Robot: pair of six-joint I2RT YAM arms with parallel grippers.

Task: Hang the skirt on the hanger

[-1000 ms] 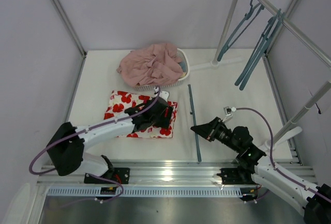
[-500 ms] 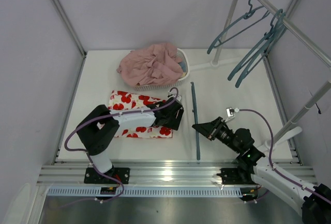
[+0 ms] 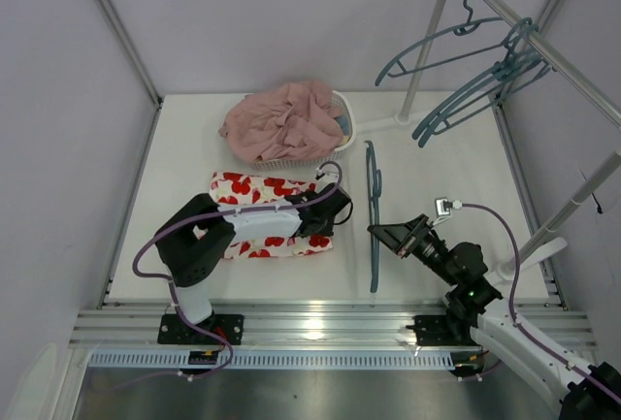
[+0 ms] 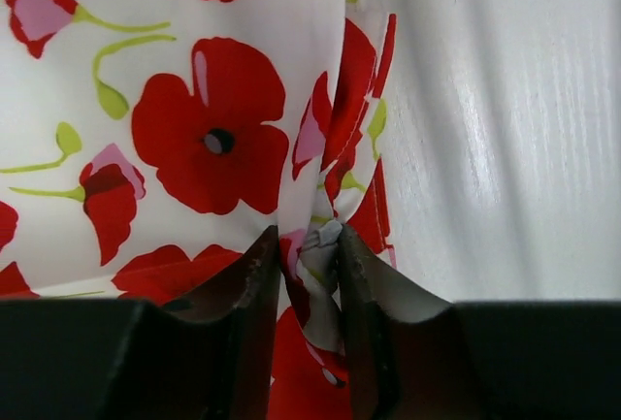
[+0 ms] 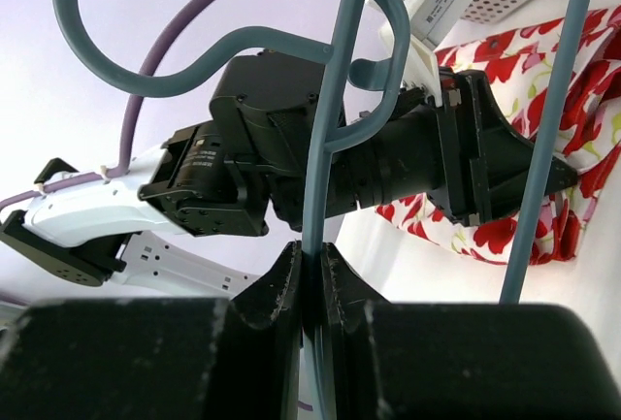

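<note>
A bunched fold at the edge of the skirt (image 4: 209, 139) is pinched tight between the fingers of the left gripper (image 4: 309, 245). The rest of the cloth is spread flat ahead and to the left of those fingers, and bare table (image 4: 505, 129) is seen to their right. A thin bar of the hanger (image 5: 326, 139) is clamped by the right gripper (image 5: 311, 263), its hook curving above the fingers. The skirt lies just beyond.
</note>
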